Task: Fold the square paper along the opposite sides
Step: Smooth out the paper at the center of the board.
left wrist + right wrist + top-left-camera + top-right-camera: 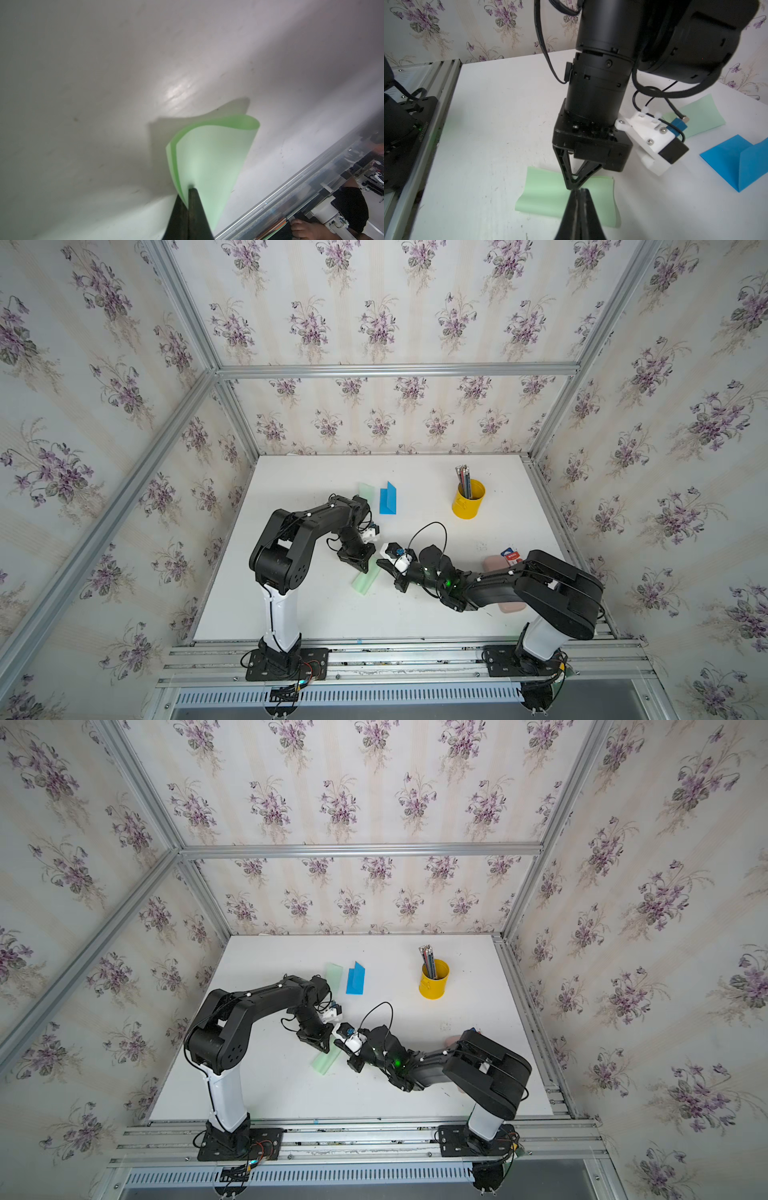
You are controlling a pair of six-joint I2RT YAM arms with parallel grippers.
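**Both grippers meet over the bent green paper**

The green paper lies near the middle of the table, between the two arms. It is bent over on itself, and its fold is rounded rather than creased. The left gripper is clamped on the doubled layers at one edge, and its wrist view shows green between the fingers. The right gripper has its fingers pressed together. Its tips sit just beside the left gripper's, above the paper, and whether any paper is caught between them cannot be told. Farther back lie a blue paper, folded with one flap raised, and beside it a second green sheet. A yellow cup of pencils stands well apart, to the right.
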